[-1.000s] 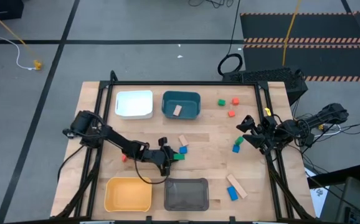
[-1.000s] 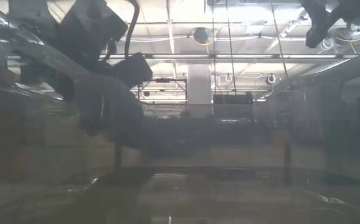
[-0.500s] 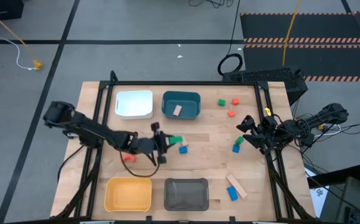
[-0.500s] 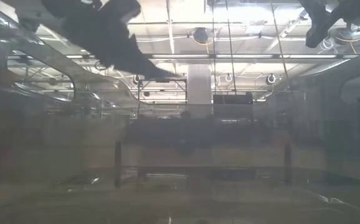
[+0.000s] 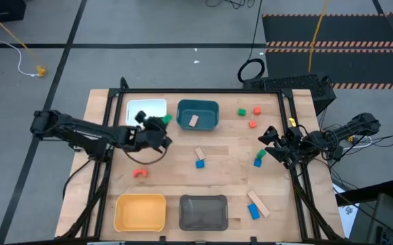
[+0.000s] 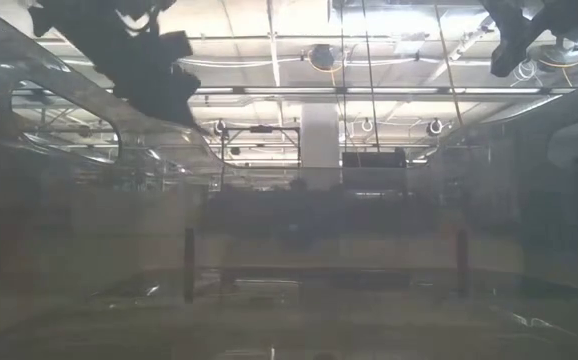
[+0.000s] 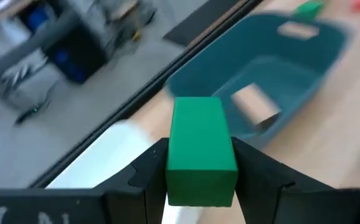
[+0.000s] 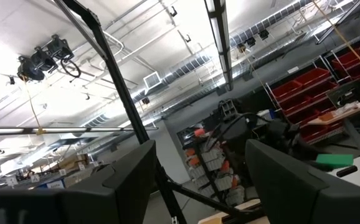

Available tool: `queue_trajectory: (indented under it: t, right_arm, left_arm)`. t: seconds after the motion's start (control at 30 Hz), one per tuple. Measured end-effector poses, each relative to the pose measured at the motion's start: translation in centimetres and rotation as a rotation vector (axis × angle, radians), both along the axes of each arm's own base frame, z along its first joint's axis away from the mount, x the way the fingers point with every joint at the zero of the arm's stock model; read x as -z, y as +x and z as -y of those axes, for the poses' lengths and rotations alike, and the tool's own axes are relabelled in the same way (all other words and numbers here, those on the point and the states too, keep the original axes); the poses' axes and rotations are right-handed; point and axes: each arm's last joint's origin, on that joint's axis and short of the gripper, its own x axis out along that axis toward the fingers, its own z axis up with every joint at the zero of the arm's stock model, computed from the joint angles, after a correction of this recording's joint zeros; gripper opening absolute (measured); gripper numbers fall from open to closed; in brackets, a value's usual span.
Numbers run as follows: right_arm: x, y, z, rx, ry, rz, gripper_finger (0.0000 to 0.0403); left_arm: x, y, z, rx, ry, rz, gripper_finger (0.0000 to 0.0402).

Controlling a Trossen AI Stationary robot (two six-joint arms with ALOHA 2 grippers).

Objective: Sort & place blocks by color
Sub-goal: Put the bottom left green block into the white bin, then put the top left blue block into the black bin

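While left gripper (image 7: 200, 186) clamps green block (image 7: 200, 149) | teal bin (image 5: 198, 114): 1 tan block (image 5: 194, 120)

We see a green rectangular wooden block (image 7: 201, 152) clamped between the fingers of the left end effector (image 5: 161, 123), above the white bin's edge. A tan bar (image 5: 194, 120) lies inside the teal bin. On the surface sit a green cube (image 5: 241, 112) and two red ones (image 5: 256, 110) (far corner), a tan bar (image 5: 199, 154) touching a blue cube (image 5: 200, 163), a red piece (image 5: 139, 173), and a long tan bar (image 5: 258, 203) beside a blue block (image 5: 253, 211).
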Motion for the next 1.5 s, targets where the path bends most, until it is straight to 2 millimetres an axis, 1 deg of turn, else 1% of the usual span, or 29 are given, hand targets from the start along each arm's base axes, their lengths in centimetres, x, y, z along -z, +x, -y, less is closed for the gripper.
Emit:
queue_trajectory:
  t: [0.17, 0.37, 0.43, 0.6, 0.77, 0.97, 1.17, 1.5]
  right_arm:
    - [0.0, 0.0, 0.0, 0.0, 0.0, 0.0, 0.0242]
    - [0.0, 0.0, 0.0, 0.0, 0.0, 0.0, 0.0242]
    - [0.0, 0.0, 0.0, 0.0, 0.0, 0.0, 0.0242]
    - [0.0, 0.0, 0.0, 0.0, 0.0, 0.0, 0.0242]
    - [0.0, 0.0, 0.0, 0.0, 0.0, 0.0, 0.0242]
    - [0.0, 0.0, 0.0, 0.0, 0.0, 0.0, 0.0242]
    - [0.0, 0.0, 0.0, 0.0, 0.0, 0.0, 0.0242]
    - [0.0, 0.0, 0.0, 0.0, 0.0, 0.0, 0.0242]
  left_arm:
    - [-0.4, -1.8, -1.9, -0.143, -0.042, 0.002, 0.0156]
    - [0.3, -3.4, -3.4, -0.294, -0.107, -0.048, 0.0156]
    - [0.8, -3.8, -3.7, -0.331, -0.126, -0.049, 0.0156]
    - [2.8, -4.9, -4.5, -0.412, -0.162, -0.048, 0.0157]
    - [5.0, -5.7, -5.2, -0.441, -0.194, -0.012, 0.0157]
    - [6.4, -6.3, -5.8, -0.471, -0.23, 0.035, 0.0157]
    - [6.6, -6.6, -6.4, -0.493, -0.255, 0.043, 0.016]
    - [6.6, -6.6, -6.7, -0.487, -0.271, 0.038, 0.0211]
